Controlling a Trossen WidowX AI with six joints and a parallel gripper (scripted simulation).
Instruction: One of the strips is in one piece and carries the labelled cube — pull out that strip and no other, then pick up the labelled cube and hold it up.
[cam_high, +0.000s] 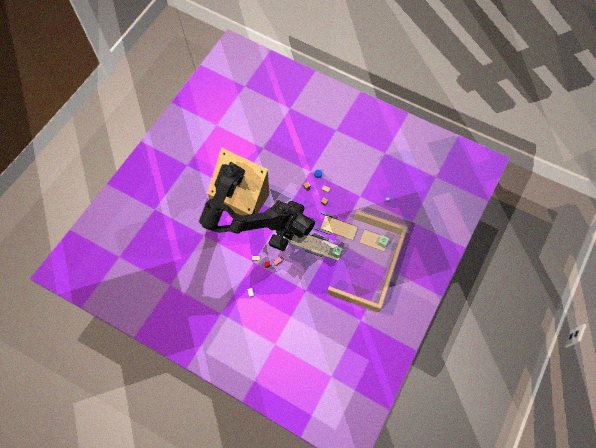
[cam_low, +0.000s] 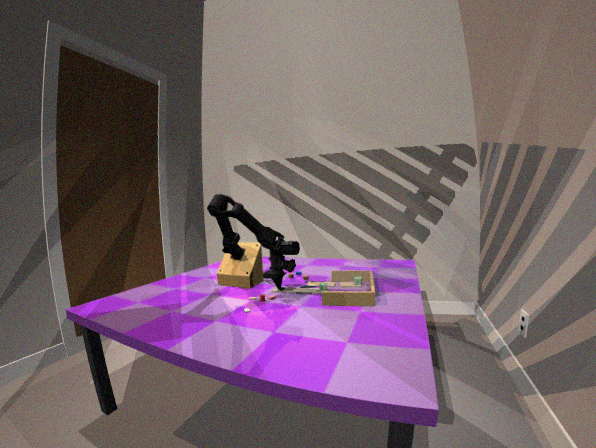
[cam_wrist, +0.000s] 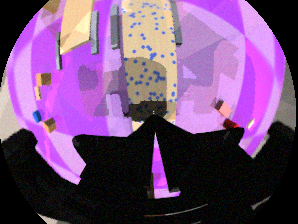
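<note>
A blue-dotted pale strip (cam_high: 311, 244) (cam_wrist: 149, 52) is in one piece. A green cube (cam_high: 337, 251) (cam_low: 321, 286) with a small mark sits on its far end. A plain strip lies beside it in two parts, a near piece (cam_high: 339, 227) (cam_wrist: 76, 22) and a far piece (cam_high: 370, 239), with a gap between them. A second green cube (cam_high: 383, 241) (cam_low: 357, 280) sits on the far piece. My gripper (cam_low: 280, 288) (cam_wrist: 153, 117) is shut with nothing between its fingers. Its tips point down at the dotted strip's near end; whether they touch it cannot be told.
A low wooden wall (cam_high: 393, 267) (cam_low: 348, 298) surrounds the far side. Thin grey rails (cam_wrist: 115, 27) flank the strips. Small blocks and a blue piece (cam_high: 318, 173) lie on one side; a red piece (cam_high: 267, 264), a pink block (cam_high: 278, 261) and a white block (cam_high: 251, 292) lie on the other.
</note>
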